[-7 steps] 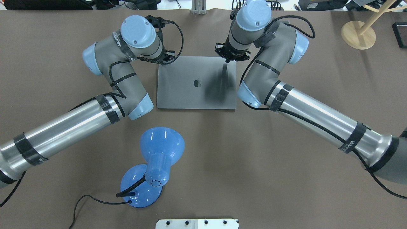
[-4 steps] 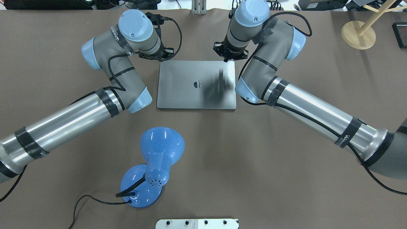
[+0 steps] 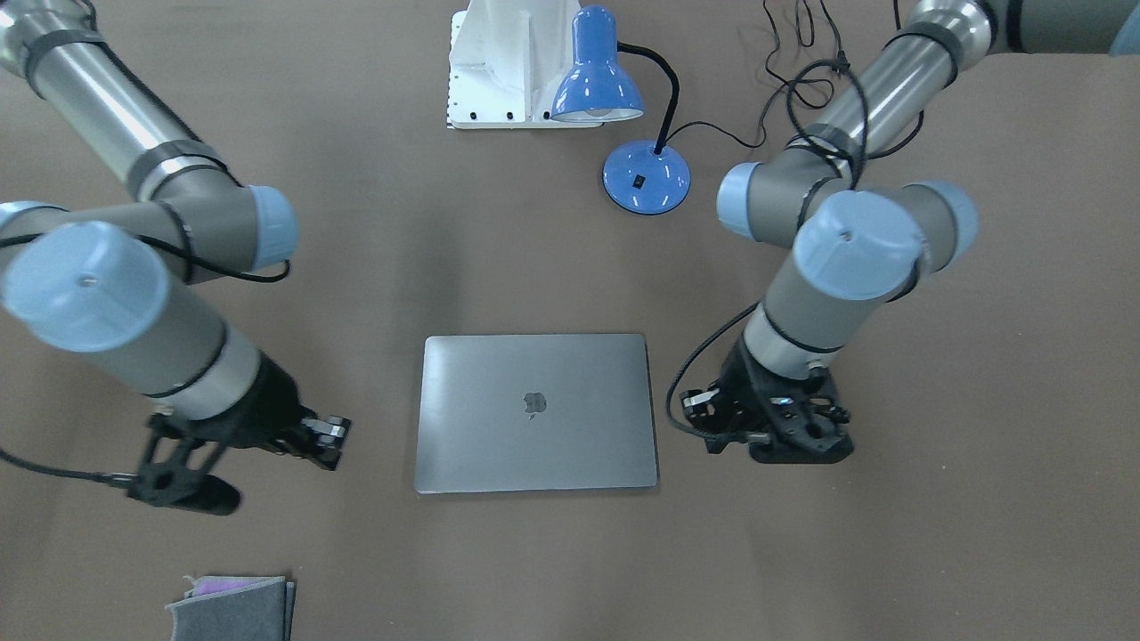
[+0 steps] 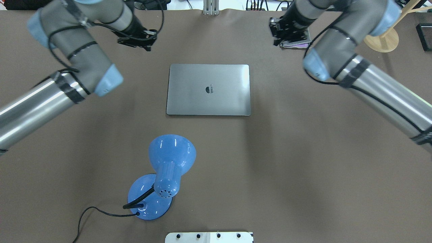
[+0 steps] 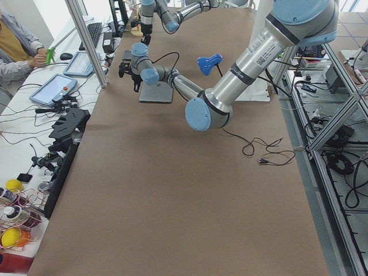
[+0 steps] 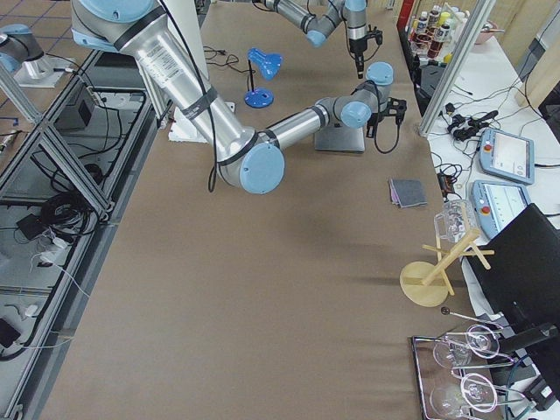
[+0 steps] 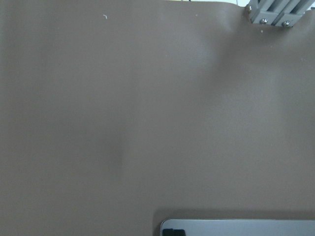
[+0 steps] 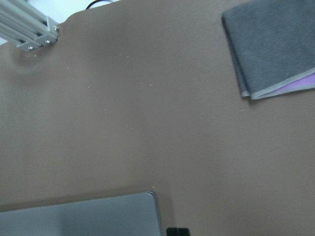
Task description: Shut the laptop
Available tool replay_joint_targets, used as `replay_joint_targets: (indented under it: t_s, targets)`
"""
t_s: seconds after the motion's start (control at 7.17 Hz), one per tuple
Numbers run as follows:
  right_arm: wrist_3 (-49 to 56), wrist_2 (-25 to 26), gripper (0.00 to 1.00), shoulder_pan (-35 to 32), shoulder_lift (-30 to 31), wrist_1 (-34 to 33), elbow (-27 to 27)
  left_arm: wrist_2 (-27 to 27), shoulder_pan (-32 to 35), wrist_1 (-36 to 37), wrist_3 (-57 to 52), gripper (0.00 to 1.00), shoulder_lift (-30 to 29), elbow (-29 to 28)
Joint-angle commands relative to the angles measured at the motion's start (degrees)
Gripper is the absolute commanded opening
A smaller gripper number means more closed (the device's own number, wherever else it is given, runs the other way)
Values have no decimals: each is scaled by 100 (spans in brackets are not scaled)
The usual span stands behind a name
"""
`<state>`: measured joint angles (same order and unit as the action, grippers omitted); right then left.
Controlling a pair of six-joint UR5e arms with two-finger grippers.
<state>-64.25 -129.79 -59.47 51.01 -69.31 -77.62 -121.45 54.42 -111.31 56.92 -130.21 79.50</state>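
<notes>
The space-grey laptop (image 4: 208,89) lies shut and flat on the brown table, apple logo up; it also shows in the front view (image 3: 534,409). My left gripper (image 4: 135,40) hovers beyond the laptop's far left corner, apart from it, and looks shut and empty (image 3: 797,450). My right gripper (image 4: 287,37) hovers off the far right corner, also shut and empty (image 3: 191,491). The left wrist view shows a lid corner (image 7: 236,227), and the right wrist view shows the other one (image 8: 83,216). Nothing touches the laptop.
A blue desk lamp (image 4: 165,175) with its cable stands between the laptop and the robot base. A folded grey cloth (image 3: 233,607) lies under my right gripper, also seen from the right wrist (image 8: 275,49). A wooden stand (image 4: 380,36) is at the far right.
The lid dropped its last bit flat. Both grippers left the laptop's far edge, rose and swung outwards, the left one to the left and the right one to the right.
</notes>
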Motion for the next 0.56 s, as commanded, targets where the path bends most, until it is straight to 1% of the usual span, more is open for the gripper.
replay_joint_targets:
  t_s: [0.0, 0.14, 0.28, 0.42]
  targets:
    - [1688, -843, 0, -1220, 1528, -852, -1609, -888, 891, 1104, -1115, 0, 1406, 2008]
    - [2706, -1115, 0, -1729, 2257, -1239, -2112, -1124, 1400, 1964, -2331, 0, 2064, 2782]
    - [3586, -1136, 0, -2083, 3082, -1434, -2570, -1196, 2040, 2643, -3518, 0, 2601, 3234]
    - [4369, -1127, 0, -2434, 3674, -1471, -2687, -1206, 2560, 2780, -4470, 0, 3163, 3325]
